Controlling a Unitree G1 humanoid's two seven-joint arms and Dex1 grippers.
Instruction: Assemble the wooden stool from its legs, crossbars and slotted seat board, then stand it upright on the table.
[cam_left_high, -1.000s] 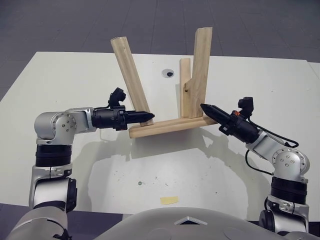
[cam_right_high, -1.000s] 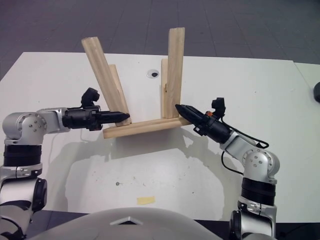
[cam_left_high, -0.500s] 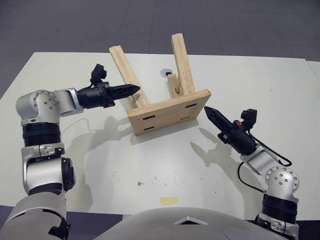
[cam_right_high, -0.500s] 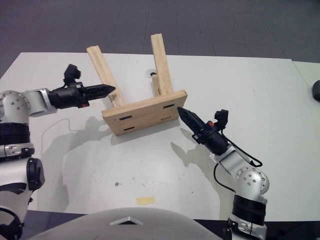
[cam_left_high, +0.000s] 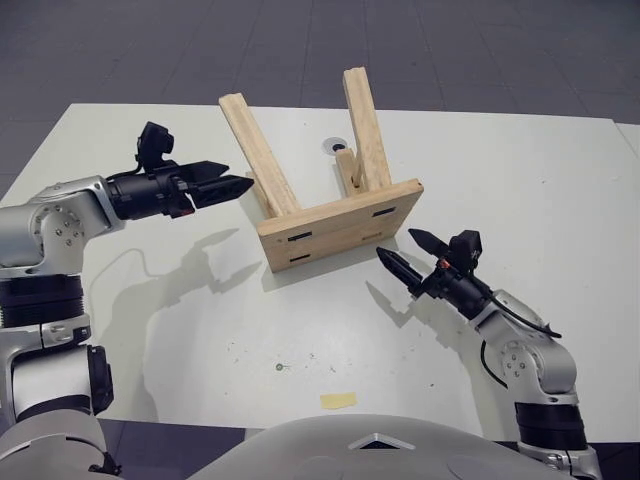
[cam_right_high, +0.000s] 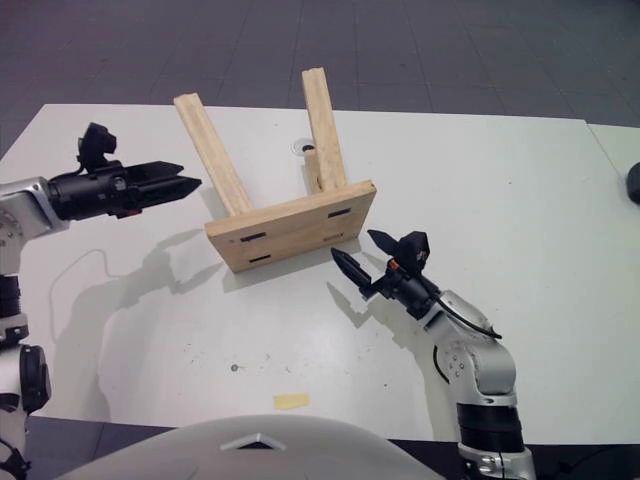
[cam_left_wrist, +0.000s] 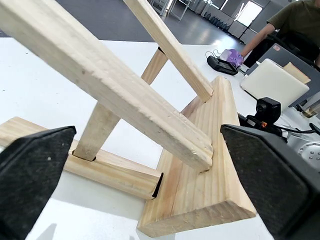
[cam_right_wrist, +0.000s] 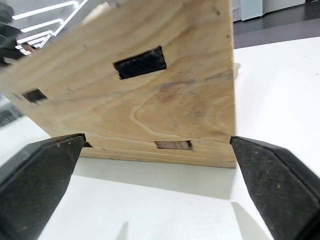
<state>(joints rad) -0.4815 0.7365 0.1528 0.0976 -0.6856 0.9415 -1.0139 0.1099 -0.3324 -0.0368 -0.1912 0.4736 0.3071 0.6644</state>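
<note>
The wooden stool is seen lying on its side on the white table. Its slotted seat board is turned toward the robot, and its legs point away. The left gripper is held with its fingers spread apart and empty; the nearer leg lies just beyond its tips, untouched. The right gripper is likewise parted and empty. The seat board's near corner is found just ahead of it, clear of both fingertips.
</note>
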